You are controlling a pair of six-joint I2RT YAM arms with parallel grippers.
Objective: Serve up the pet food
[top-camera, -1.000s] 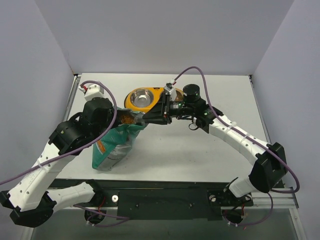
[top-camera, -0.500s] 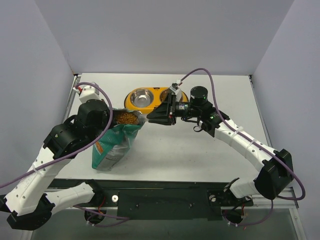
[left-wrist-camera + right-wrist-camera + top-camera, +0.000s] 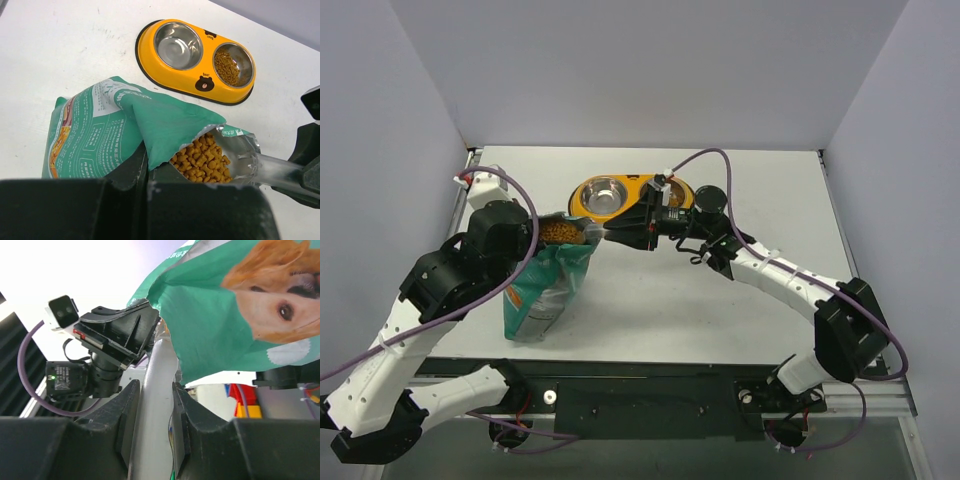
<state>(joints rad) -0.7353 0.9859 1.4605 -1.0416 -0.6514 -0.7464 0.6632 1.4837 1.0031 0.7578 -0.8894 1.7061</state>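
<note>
- Left wrist view: on the yellow double-bowl feeder, a brown cartoon bear face sits on the rim at 6 o'clock, between the two bowls. The single word "Bear" is printed just above it.
- At the feeder's 12 o'clock rim, a small dark mark carries the word "Bear".
- The teal bag carries panels of white fine print, none of it legible. A teal strip at its mouth, at 3 o'clock, is also printed but unreadable.
- Right wrist view: the bag's face shows a golden dog portrait, with no wording readable beside it.
</note>
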